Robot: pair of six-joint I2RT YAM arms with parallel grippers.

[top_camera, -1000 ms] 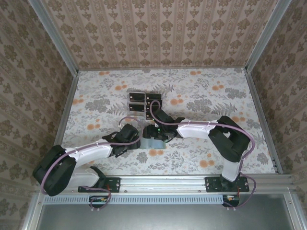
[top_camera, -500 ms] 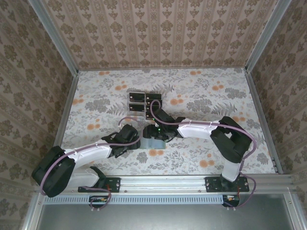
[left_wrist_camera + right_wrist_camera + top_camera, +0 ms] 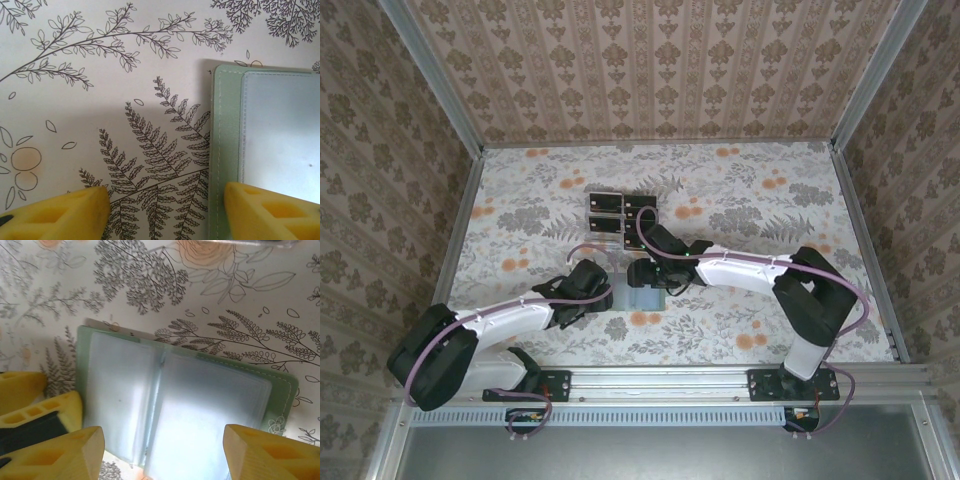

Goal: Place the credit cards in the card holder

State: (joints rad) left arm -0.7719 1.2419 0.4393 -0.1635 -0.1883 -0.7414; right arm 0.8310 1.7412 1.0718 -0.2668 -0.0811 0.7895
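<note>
Walls (image 3: 650,70): papered on three sides of the holder (image 3: 200,405) in beige-brown stripes with a repeated damask motif; matte, and flat except at the corners, where pale metal posts stand.

Table (image 3: 770,200): a pale cloth printed with grey ferns, leafy sprigs and orange blossoms. It lies smooth under the holder and all around it.

Rail (image 3: 660,380): ribbed aluminium on the near side of the holder, with both arm bases bolted to it.

Left arm (image 3: 510,320): white shell, black joints and a mauve cable, reaching to the holder from its left.

Right arm (image 3: 750,270): of the same make, bent in to the holder from its right.

Holder: lies open like a book, flat on the cloth. It has a matte grey-green cover with a stitched border and rounded corners, and glossy clear sleeves inside that meet at a centre fold.

Cards (image 3: 607,204): small black rectangles with pale marks, grouped just beyond the holder's far side.

Left gripper (image 3: 165,215): yellow ribbed fingers spread apart and holding nothing. One is over the holder's stitched left edge, the other over bare cloth beside it.

Right gripper (image 3: 160,455): yellow fingers spread wide and holding nothing, one at each end of the open holder.
</note>
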